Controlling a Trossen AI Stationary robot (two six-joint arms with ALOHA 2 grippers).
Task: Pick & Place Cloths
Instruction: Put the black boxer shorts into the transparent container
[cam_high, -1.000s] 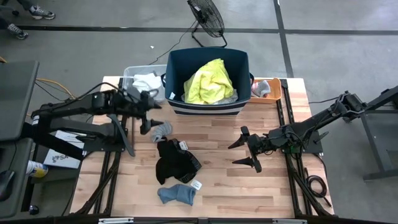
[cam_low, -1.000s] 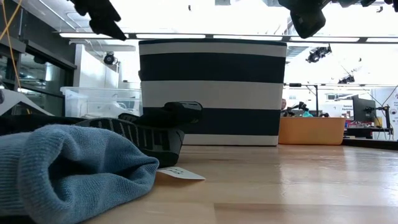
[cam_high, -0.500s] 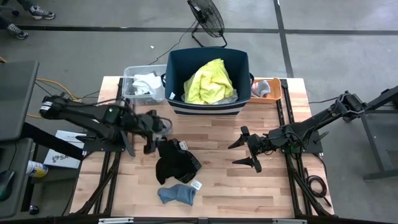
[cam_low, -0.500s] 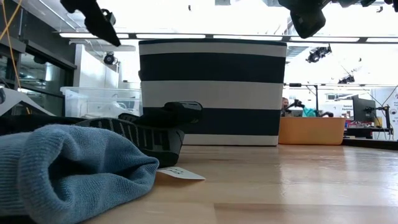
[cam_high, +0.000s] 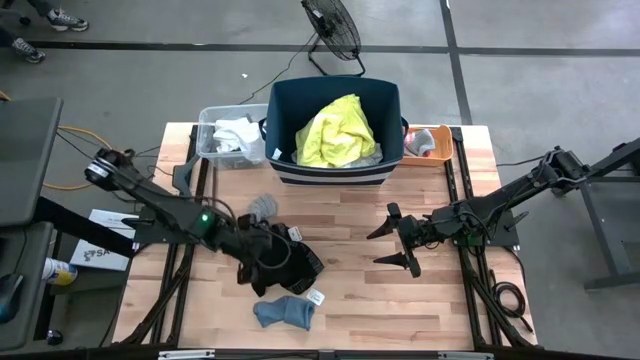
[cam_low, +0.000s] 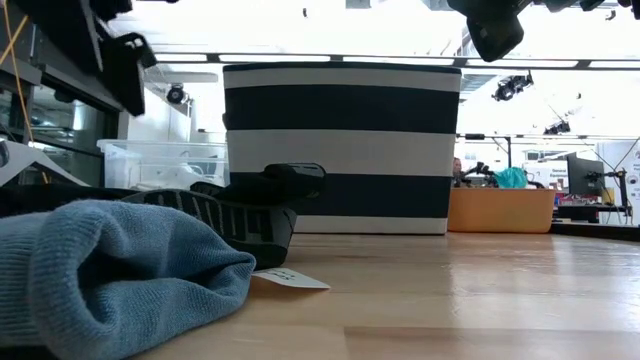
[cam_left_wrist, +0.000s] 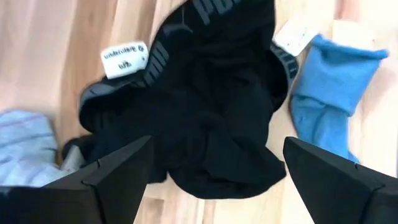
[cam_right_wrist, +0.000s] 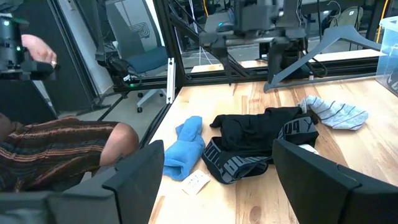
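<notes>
Cloths, assorted, lying partly on the wooden table (cam_high: 420, 300) and partly in containers at its far edge.

Black shorts (cam_high: 285, 262) with a grey lettered waistband: crumpled at the table's middle, a white tag showing. The left tool (cam_high: 262, 270) hangs directly above them, fingers spread wide, holding nothing; in the left wrist view the shorts (cam_left_wrist: 205, 118) fill the gap between the two fingers.

Blue sock (cam_high: 284, 312): folded, just beside the shorts on the near side, by a white paper label (cam_high: 316, 297).

Grey striped sock (cam_high: 262, 207): just beside the shorts on the far side, partly hidden by the left arm.

Yellow shirt (cam_high: 337, 132): bunched inside the navy tub (cam_high: 390, 110), which shows navy and white stripes on its outside wall.

White cloths (cam_high: 234, 135): in the clear plastic bin (cam_high: 207, 125) touching the tub's left side.

Orange tray (cam_high: 442, 140): beside the tub's right side.

Right tool (cam_high: 397, 247): well apart from the shorts over bare table on the right, fingers wide, holding nothing.

Person's leg in striped shorts (cam_right_wrist: 56, 152): beyond the table's edge in the right wrist view.
</notes>
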